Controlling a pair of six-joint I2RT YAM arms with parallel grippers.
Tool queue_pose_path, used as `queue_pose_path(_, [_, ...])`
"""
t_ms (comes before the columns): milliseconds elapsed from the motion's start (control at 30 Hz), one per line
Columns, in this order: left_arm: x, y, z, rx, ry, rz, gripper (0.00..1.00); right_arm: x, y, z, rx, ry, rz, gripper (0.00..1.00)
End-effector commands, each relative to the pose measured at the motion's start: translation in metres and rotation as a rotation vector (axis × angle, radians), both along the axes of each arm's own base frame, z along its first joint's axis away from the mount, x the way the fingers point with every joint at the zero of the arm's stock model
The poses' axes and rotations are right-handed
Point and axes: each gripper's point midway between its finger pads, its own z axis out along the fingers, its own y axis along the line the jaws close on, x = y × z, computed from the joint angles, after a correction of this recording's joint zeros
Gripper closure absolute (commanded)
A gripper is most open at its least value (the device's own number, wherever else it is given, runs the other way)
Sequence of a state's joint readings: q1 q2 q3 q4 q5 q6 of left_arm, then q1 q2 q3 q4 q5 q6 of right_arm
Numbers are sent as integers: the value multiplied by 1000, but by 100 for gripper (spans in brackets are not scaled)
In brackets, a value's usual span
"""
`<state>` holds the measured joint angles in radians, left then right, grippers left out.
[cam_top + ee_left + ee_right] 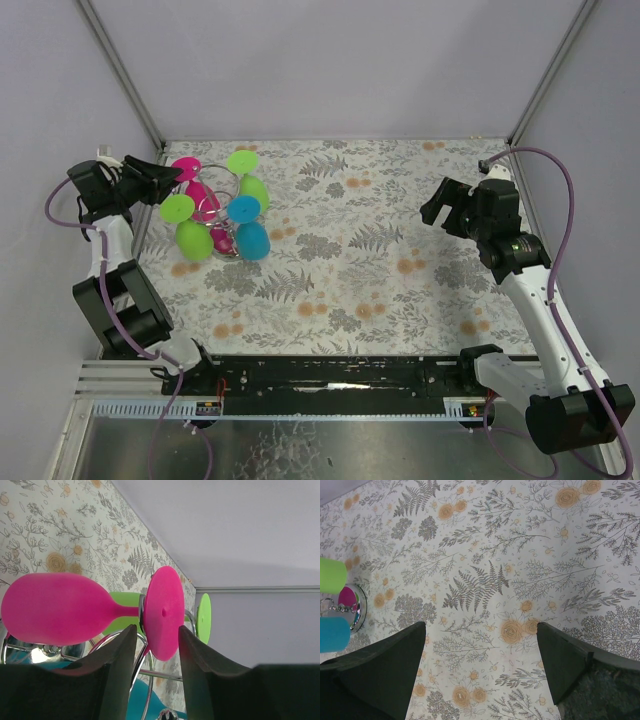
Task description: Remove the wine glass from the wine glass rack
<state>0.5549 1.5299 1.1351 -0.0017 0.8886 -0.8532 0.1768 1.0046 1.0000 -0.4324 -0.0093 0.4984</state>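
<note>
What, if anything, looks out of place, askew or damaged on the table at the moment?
Nothing stands out. The coloured glasses hang from the wine glass rack, none fallen or visibly broken. The left gripper is open at the pink wine glass's foot, and the right gripper is open above bare tablecloth.

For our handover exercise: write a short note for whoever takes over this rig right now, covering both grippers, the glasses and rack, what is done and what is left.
Left gripper: open, its fingers either side of the pink wine glass at its foot, not closed on it.
Right gripper: open, over the bare table, far from the rack.
Wine glass rack: far left of the table, with pink, green and blue glasses hanging on it.
Done: approach only.
Left: close on the pink glass, slide it off, set it down.
</note>
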Motion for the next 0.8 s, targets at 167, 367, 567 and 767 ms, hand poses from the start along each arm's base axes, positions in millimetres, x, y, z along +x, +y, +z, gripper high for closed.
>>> queue_pose_path(167, [-12, -12, 11, 26, -29, -48, 63, 2, -1, 12, 4, -51, -12, 1])
queue_pose_path(367, [-13, -13, 10, 28, -25, -44, 72, 1, -2, 13, -3, -52, -9, 1])
queue_pose_path(567, [-13, -12, 6, 17, -14, -39, 81, 2, -2, 13, -11, -51, -6, 1])
queue_pose_path(767, [-15, -13, 6, 8, -9, -42, 84, 3, -2, 11, -17, -48, 0, 1])
